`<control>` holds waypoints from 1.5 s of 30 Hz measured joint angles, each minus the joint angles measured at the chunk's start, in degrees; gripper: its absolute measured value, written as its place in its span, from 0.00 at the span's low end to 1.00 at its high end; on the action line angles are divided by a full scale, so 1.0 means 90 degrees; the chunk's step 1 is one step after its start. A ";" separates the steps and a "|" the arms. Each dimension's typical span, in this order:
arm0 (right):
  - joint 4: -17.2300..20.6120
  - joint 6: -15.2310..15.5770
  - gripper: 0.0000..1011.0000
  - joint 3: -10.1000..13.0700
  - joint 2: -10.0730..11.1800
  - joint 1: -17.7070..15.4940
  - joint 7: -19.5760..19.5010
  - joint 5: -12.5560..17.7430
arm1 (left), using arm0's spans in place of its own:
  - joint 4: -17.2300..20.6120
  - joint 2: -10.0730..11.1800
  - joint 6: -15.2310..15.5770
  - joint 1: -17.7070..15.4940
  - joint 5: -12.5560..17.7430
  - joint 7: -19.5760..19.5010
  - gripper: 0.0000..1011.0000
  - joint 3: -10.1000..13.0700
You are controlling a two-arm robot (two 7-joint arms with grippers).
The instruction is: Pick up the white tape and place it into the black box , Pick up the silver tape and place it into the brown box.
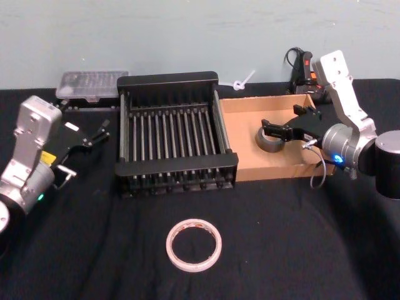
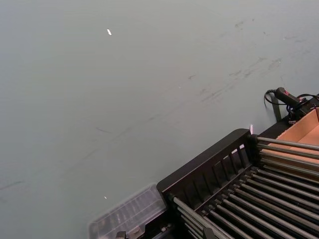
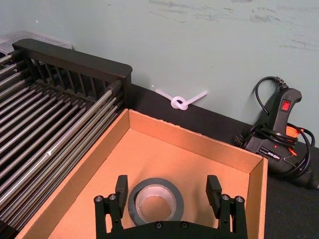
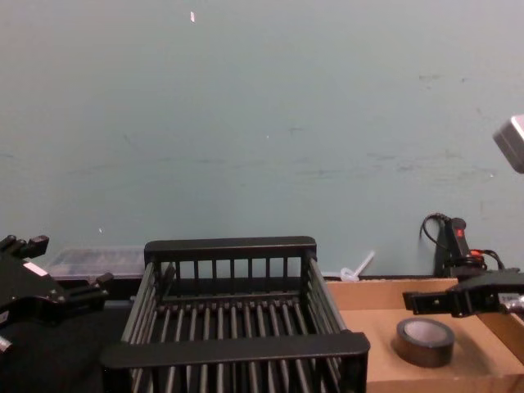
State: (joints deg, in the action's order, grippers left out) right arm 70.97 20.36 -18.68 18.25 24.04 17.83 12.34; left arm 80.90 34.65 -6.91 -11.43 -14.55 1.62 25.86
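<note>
A: Nearest? 
B: The thin white tape (image 1: 194, 245) ring, flat by the bench's (image 1: 300, 250) front edge.
A: Beyond? 
B: The slatted black box (image 1: 175, 145); the silver tape (image 1: 270, 140) lies in the cardboard brown box (image 1: 250, 106), the right gripper (image 1: 277, 128) spread wide above it. The left gripper (image 1: 94, 134) is open, idle, left.

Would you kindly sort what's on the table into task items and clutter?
Job: white tape; black box; silver tape, in the brown box, under the open right gripper.
Lying about: drill; clear case; white tie.
</note>
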 joint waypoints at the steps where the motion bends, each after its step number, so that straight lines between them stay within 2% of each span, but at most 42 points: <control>1: 0.0000 0.0000 0.99 0.0000 0.0000 0.0000 0.0000 0.0000 | 0.0000 0.0000 0.0000 0.0000 0.0000 0.0000 0.99 0.0000; 17: 0.0009 0.0001 0.99 0.0006 0.0000 -0.0006 0.0011 -0.0001 | 0.0000 0.0000 0.0000 0.0000 0.0000 0.0000 0.99 0.0000; 25: 0.0343 0.0059 0.99 0.0123 0.0086 -0.0182 0.0184 0.0109 | 0.0000 0.0000 0.0000 0.0000 0.0000 0.0000 0.99 0.0000; 30: 0.0819 0.0091 0.99 0.0188 0.0252 -0.0459 0.0301 0.0231 | 0.0000 0.0000 0.0000 0.0000 0.0000 0.0000 0.99 0.0000; 38: 0.1619 0.0033 0.99 0.0339 0.0608 -0.1117 0.0388 0.0492 | 0.0000 0.0000 0.0000 0.0000 0.0000 0.0000 0.99 0.0000; 42: 0.1940 -0.0156 0.99 0.0395 0.0821 -0.1472 0.0466 0.0593 | 0.0000 0.0000 0.0000 0.0000 0.0000 0.0000 0.99 0.0000; 45: 0.2166 -0.0449 0.99 0.0413 0.1021 -0.1774 0.0560 0.0640 | 0.0000 0.0000 0.0000 0.0000 0.0000 0.0000 0.99 0.0000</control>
State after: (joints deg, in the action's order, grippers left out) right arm 90.46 16.32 -14.96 27.44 8.07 22.87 18.10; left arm 80.90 34.64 -6.91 -11.43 -14.55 1.62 25.86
